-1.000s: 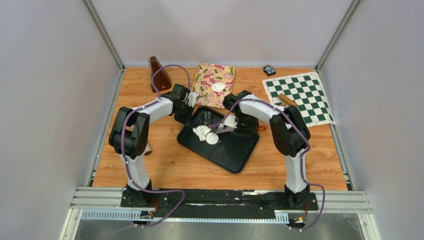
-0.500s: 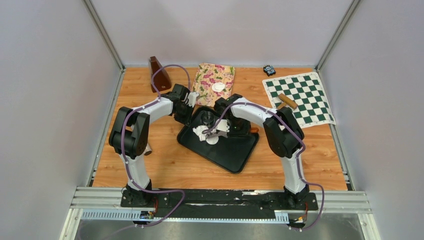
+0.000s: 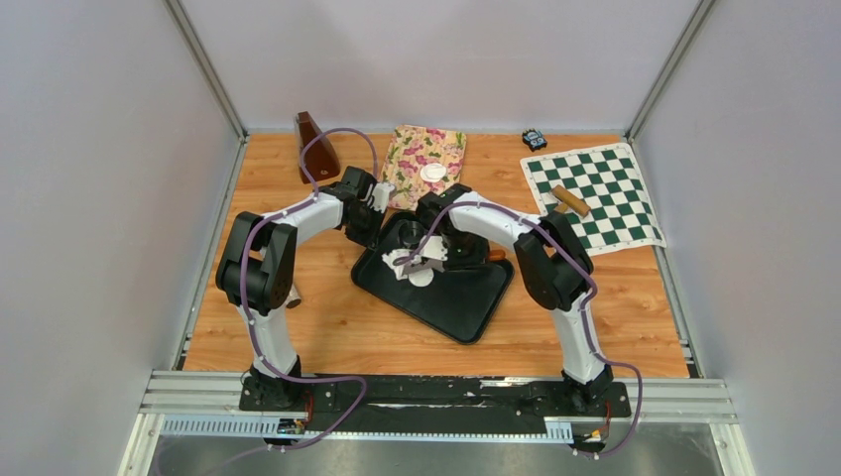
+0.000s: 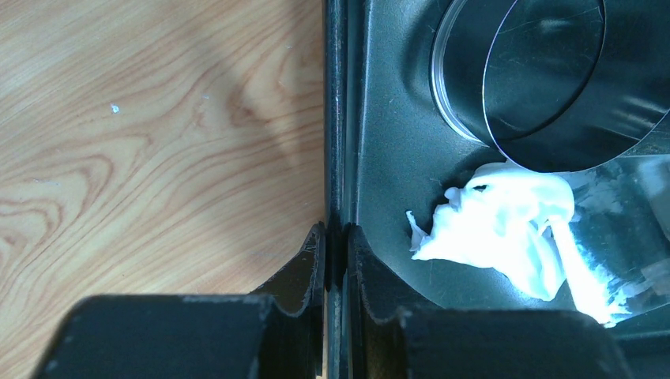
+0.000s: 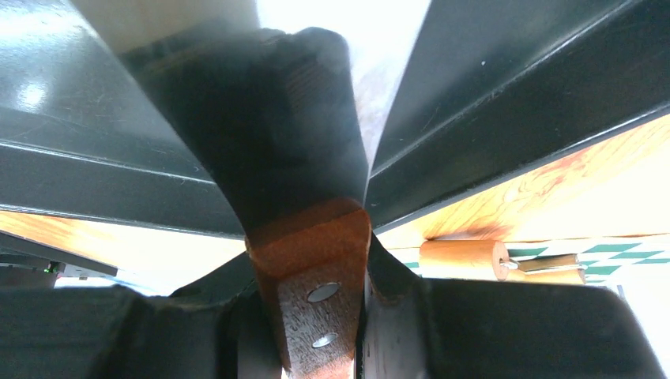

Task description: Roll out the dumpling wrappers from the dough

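A black tray (image 3: 466, 302) holds a ragged white dough lump (image 3: 400, 261) and one round dumpling wrapper (image 3: 422, 279). Another wrapper (image 3: 432, 173) lies on the floral cloth (image 3: 426, 159). My left gripper (image 3: 374, 230) is shut on the tray's left rim (image 4: 335, 158), with the dough (image 4: 506, 229) and the clear ring cutter (image 4: 545, 71) just beyond it. My right gripper (image 3: 456, 254) is shut on a spatula's wooden handle (image 5: 316, 276). The dark blade (image 5: 269, 134) reaches low over the tray towards the dough. The blade's tip is hidden.
A rolling pin (image 3: 570, 199) lies on the green chessboard mat (image 3: 595, 193) at the back right and shows behind the tray (image 5: 466, 259). A brown metronome (image 3: 315, 147) stands at the back left. A small blue object (image 3: 535, 138) sits by the back wall.
My right arm has slid left across the tray with the spatula, closing in on the dough and the wrapper. The left arm has not moved.
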Controlling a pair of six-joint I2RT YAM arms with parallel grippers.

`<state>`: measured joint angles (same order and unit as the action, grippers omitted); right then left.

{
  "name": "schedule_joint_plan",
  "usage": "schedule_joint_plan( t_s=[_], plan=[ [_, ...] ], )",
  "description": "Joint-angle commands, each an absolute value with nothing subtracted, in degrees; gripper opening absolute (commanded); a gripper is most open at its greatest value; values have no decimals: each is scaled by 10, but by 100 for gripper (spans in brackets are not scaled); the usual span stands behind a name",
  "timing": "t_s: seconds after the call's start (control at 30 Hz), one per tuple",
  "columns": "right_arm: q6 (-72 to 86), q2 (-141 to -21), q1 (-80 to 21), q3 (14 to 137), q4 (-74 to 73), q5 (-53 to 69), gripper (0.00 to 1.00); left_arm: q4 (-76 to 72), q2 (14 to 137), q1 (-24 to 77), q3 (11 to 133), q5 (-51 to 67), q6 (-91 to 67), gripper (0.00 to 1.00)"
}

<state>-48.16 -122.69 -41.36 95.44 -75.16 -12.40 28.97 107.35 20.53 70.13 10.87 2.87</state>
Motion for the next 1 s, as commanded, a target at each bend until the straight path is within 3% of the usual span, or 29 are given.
schedule_joint_plan(
  t_s=[0.0, 0.43, 0.97],
  plan=[
    [-512, -1239, -441, 988, -747, -103, 0, 292, 1044, 212, 701, 119, 36, 0],
    [-527, -1248, -469, 1064, -777, -55, 0, 290, 1045, 212, 699, 118, 33, 0],
    [-514, -1171, -486, 1090, -820, 12, 0, 290, 1044, 211, 700, 119, 33, 0]
  ],
)
